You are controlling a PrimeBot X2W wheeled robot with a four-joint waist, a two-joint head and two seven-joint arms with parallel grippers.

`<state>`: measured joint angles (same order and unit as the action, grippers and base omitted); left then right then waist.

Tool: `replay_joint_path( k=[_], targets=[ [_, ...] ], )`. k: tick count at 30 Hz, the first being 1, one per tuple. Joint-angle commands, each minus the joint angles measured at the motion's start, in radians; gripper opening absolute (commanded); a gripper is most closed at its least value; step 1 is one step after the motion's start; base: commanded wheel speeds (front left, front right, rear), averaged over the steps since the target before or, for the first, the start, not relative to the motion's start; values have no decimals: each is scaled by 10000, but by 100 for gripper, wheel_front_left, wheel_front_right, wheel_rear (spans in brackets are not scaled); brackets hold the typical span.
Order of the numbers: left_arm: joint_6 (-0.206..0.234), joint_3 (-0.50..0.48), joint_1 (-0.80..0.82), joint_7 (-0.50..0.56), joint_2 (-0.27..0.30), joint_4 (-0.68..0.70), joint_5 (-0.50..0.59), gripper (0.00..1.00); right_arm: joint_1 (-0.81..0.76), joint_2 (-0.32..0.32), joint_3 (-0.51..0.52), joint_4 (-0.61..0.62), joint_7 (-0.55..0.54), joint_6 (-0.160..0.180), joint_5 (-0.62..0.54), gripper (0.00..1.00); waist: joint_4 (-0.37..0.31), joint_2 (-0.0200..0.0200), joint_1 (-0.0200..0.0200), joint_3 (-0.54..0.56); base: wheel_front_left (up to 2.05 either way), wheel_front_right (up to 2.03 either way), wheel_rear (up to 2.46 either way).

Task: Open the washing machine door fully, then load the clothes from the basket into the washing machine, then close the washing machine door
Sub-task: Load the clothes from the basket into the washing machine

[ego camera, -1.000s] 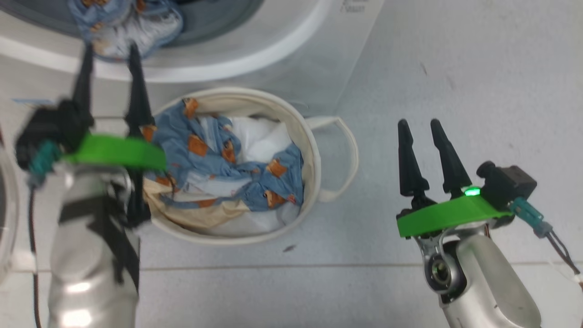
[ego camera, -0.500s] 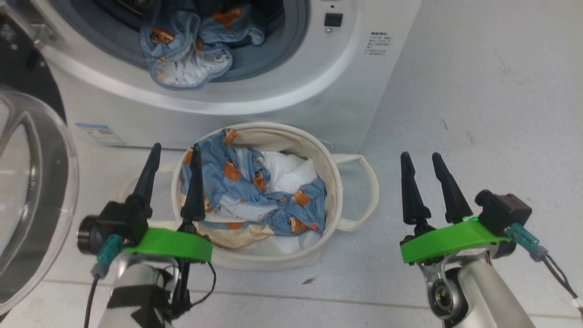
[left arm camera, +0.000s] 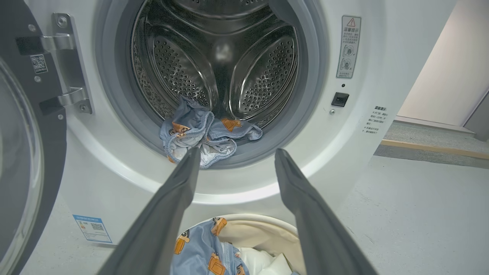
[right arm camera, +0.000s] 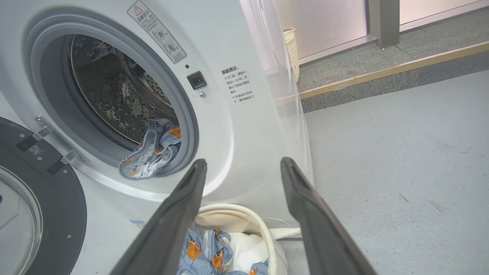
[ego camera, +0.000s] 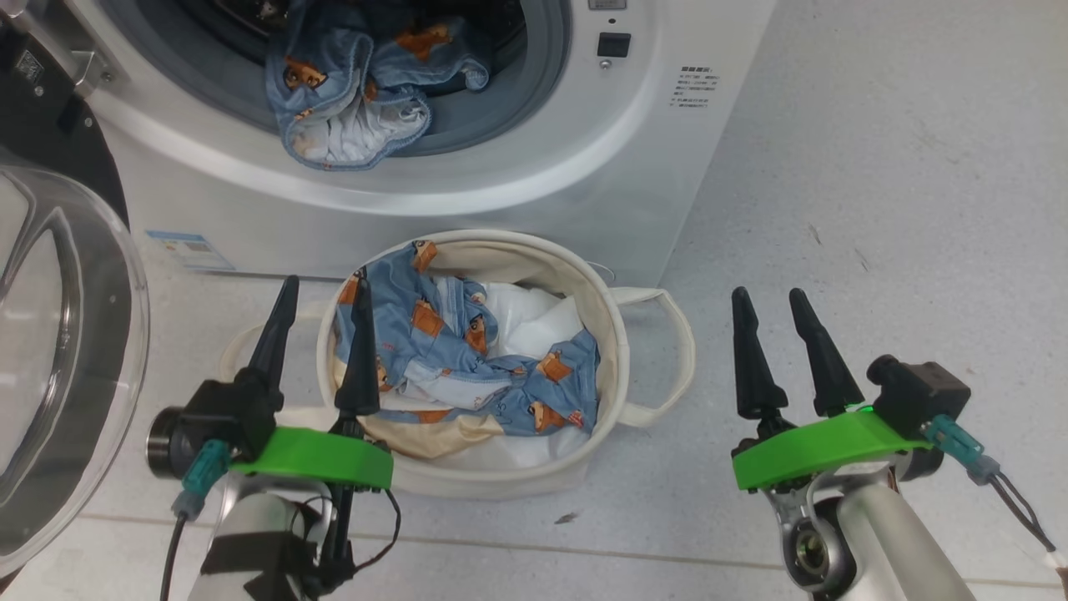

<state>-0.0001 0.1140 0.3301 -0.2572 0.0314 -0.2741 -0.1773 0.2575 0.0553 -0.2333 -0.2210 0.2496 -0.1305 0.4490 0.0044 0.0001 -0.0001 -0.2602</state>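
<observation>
**Before the robot: first step done, loading begun, closing to come**

On the floor [ego camera: 876, 209] in the head view, the basket [ego camera: 622, 334] stands just in front of the machine [ego camera: 584, 192], near its lower front edge. The door [ego camera: 75, 359] is swung wide at the left edge of the view, so I judge the opening step as done. One blue piece [ego camera: 350, 92] lies across the lower edge of the grey rim [ego camera: 542, 100] and half hangs out, so loading is begun but not finished.

More clothes [ego camera: 467, 359] lie in the basket. There is blue printed fabric, one piece or two I cannot tell, and one cream-beige piece [ego camera: 434, 430] at the near edge, on one white sheet [ego camera: 534, 313]. What is left, in my judgement, is to move these pieces, perhaps push in the hanging one, and then close the door.

The left gripper [ego camera: 325, 280] is over the basket's left edge. The right gripper [ego camera: 768, 294] is well apart from it, over bare floor. Both are spread wide and hold nothing.

The left wrist view shows one drum [left arm camera: 225, 57], with the blue piece at its front edge and nothing visible deeper in. Two fingers [left arm camera: 172, 206] stand far apart, with nothing between them.

The right wrist view shows the same single piece on the rim, and again two fingers [right arm camera: 179, 206] set wide and empty.

Counted: one machine, one door, one basket with two handles [ego camera: 667, 351], two grippers.
</observation>
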Motion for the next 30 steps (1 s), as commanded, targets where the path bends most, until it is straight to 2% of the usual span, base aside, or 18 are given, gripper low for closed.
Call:
replay_joint_path(
  k=[1,10,15,22,30],
  targets=[
    [30,-265,150,-45,189,304,-99,100,13,-51,-216,254,122,-2,-25,100,-12,-1,1,-26,0,0,0],
    [88,-270,383,-45,189,157,-8,100,99,-51,-248,276,122,-2,-21,100,-157,-1,1,-234,0,0,0],
    [134,-101,979,-45,189,-714,-98,100,211,-51,-237,344,122,-2,-110,100,-155,-1,1,-669,0,0,0],
    [39,-152,2739,-45,236,-2200,297,100,571,-51,-211,533,122,-2,-291,100,-198,-1,1,-1716,0,0,0],
    [-27,-297,5857,-46,714,-4398,579,100,1089,-51,-238,803,122,-2,-554,100,-451,-1,1,-2964,0,0,0]
  ],
)
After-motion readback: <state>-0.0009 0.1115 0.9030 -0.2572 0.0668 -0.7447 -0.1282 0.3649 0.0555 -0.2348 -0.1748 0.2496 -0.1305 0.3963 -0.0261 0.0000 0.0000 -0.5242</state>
